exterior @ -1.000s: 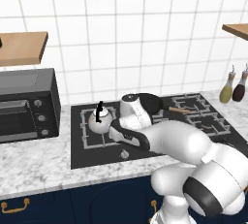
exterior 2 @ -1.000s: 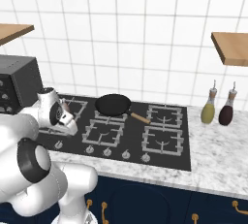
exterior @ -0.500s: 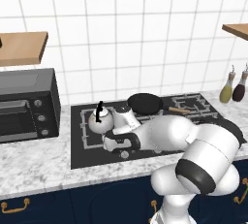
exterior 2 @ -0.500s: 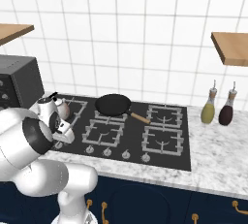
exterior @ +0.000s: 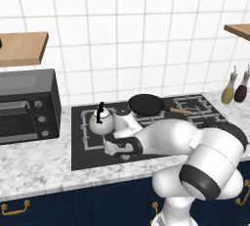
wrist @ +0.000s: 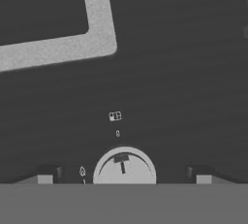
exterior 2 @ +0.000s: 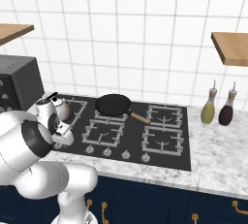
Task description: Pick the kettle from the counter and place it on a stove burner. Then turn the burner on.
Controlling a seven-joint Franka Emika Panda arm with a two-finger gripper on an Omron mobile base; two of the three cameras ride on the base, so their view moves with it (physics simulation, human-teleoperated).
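Kettle [exterior: 100, 122] sits on the far-left stove burner [exterior: 95, 134], upright on its square grate, handle arched over the top. In the right base view it's at [exterior 2: 59, 109], just beyond the arm's wrist. So placing looks done; the step in hand is the knob.

Pincer [exterior: 111, 147] is down low over the near-left strip of the black glass, beside the kettle but apart from it. Hand view looks straight down on a round silver knob [wrist: 124, 166] with a dark pointer mark, centred between the two finger tips. Tips sit well apart on either side of the knob, so the pincer reads as spread, not pinching anything yet.

Doing it well, my take:
- Check this knob maps to the kettle's burner. The small icon [wrist: 115, 116] printed beyond it is too small to read.
- Keep centred, descend straight, close evenly on the knob's rim so it doesn't slip.
- Rotate about the knob's own axis, no sideways drag.
- Watch the forearm: it's near the kettle and the frying pan [exterior: 146, 104]; a wide wrist swing could nudge either.
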